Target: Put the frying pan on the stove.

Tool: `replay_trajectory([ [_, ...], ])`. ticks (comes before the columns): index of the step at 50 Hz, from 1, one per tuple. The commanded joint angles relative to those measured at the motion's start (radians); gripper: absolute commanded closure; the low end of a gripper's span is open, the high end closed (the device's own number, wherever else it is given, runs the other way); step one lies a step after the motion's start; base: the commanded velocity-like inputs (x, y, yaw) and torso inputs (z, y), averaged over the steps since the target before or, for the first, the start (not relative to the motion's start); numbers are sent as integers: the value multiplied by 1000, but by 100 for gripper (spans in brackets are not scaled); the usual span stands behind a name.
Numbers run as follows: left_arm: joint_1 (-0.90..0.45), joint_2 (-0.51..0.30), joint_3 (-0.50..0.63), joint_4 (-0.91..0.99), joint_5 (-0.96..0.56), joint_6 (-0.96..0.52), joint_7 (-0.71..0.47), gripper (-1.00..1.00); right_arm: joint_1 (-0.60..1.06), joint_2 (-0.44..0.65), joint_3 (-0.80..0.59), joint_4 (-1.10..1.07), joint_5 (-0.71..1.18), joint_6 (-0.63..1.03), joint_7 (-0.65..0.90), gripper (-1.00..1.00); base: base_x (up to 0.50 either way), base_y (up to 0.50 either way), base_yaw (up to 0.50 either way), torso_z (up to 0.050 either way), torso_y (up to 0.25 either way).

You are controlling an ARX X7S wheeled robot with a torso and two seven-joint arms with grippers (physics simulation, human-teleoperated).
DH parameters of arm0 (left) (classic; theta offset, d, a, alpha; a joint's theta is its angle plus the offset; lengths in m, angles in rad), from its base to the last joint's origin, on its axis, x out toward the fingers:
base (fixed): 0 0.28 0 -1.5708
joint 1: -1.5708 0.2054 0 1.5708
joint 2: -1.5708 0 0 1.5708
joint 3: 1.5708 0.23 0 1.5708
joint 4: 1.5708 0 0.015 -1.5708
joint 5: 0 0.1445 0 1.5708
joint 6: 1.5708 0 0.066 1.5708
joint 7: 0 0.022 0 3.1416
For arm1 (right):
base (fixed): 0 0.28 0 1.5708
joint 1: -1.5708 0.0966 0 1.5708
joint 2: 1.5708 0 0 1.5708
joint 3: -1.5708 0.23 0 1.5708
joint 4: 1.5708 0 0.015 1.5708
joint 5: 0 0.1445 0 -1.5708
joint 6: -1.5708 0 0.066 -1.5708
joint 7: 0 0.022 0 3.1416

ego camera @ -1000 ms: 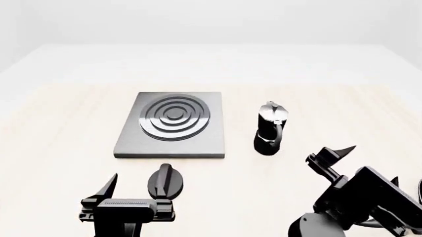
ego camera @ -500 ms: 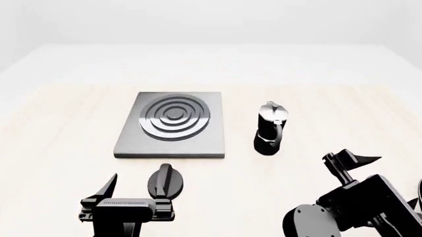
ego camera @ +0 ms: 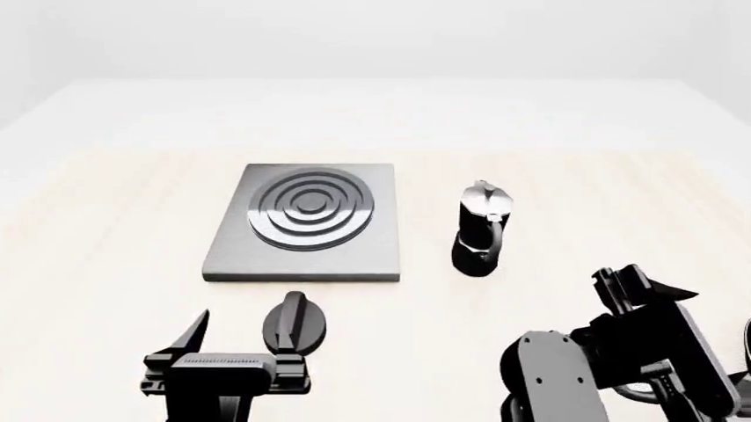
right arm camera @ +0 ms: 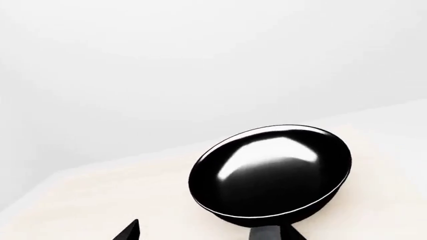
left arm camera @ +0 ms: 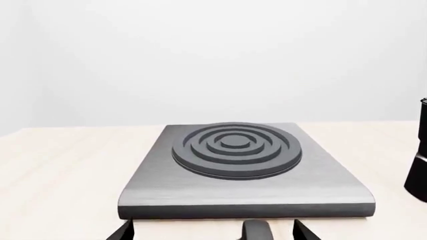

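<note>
The frying pan point(right arm camera: 270, 172), round and glossy black, rests on the pale table in the right wrist view. The stub of its handle point(right arm camera: 267, 233) points toward the camera. My right gripper point(right arm camera: 215, 234) is open a short way in front of the pan, and the handle stub lies close beside one fingertip point(right arm camera: 298, 234). In the head view this gripper point(ego camera: 642, 286) is at the lower right, and the pan lies almost wholly outside that view. The stove point(ego camera: 308, 230), a grey slab with a ringed burner, sits centre-left. My left gripper point(ego camera: 246, 343) stands open in front of the stove point(left arm camera: 243, 167).
A black-and-silver moka pot point(ego camera: 481, 230) stands just right of the stove. A small black knob point(ego camera: 295, 322) lies between the stove's near edge and my left gripper, showing between its fingers as the knob point(left arm camera: 257, 231) in the left wrist view.
My right arm has swung to the right and lower in the head view, turning its gripper away from the moka pot. The left arm, stove, knob and pot have not moved.
</note>
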Motion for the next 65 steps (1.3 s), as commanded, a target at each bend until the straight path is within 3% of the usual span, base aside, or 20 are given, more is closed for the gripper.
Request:
replay_trajectory([
  [1, 1, -7, 2, 8, -9, -1, -7, -100, 50, 5, -10, 117, 16, -25, 32, -100, 0, 0, 0, 0, 0],
  [21, -3, -15, 13, 1, -20, 3, -14, -100, 78, 30, 7, 174, 58, 16, 38, -100, 0, 0, 0, 0, 0],
  [38, -3, -24, 15, 6, -30, 5, -24, -100, 112, 23, 40, 345, 163, -50, -35, -100, 0, 0, 0, 0, 0],
  [56, -9, -29, 25, -2, -38, 8, -28, -100, 31, 56, 33, 132, 195, 93, 9, -100, 0, 0, 0, 0, 0],
  [65, -7, -33, 26, 2, -42, 9, -33, -100, 29, 56, 40, 157, 207, 92, 6, -100, 0, 0, 0, 0, 0],
])
